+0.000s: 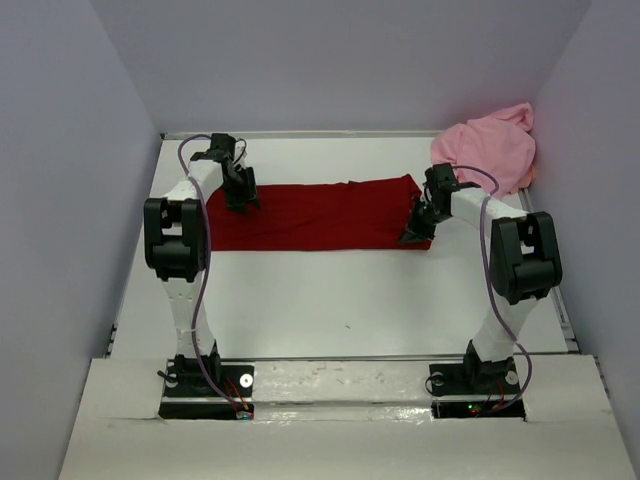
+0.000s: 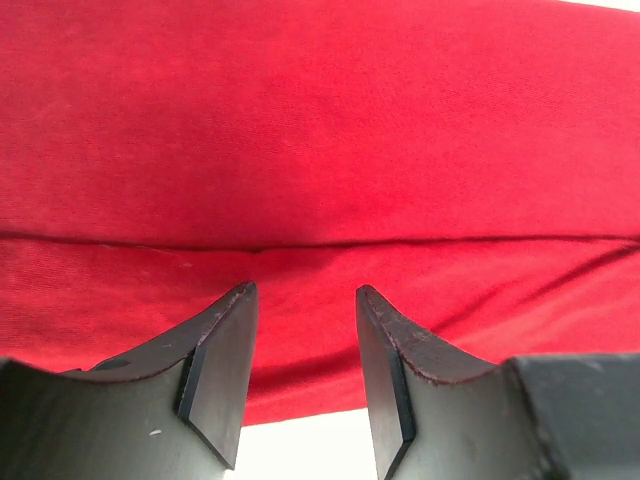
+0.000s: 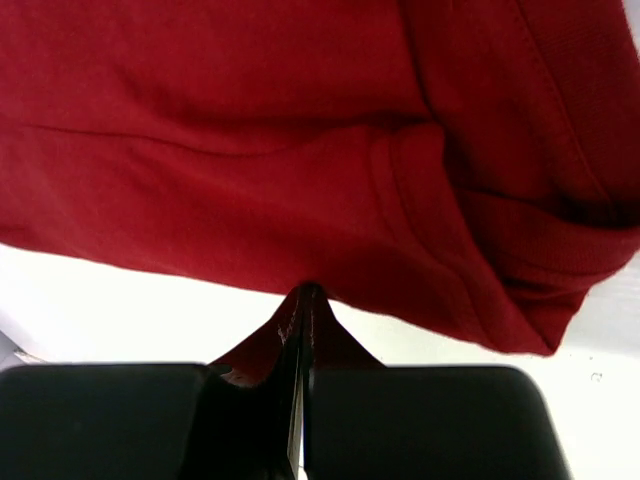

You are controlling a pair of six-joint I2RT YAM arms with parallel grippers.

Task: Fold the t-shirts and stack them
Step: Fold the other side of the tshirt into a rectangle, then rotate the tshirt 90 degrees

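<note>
Two shirts on the table [image 1: 330, 310], none stacked. Red shirt [image 1: 320, 215] lies flat as a long band mid-table, folding judged partway; pink shirt [image 1: 485, 150] heaped in the far right corner, unfolded. Left gripper [image 2: 305, 292] half open over the red shirt, holding nothing. Right gripper [image 3: 305, 292] closed, apparently pinching its near edge

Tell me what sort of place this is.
Probably a robot test cell, not a home: a white table boxed in by plain walls, a left arm and right arm bolted at its near edge, a dark red t-shirt and pink t-shirt on it.
</note>
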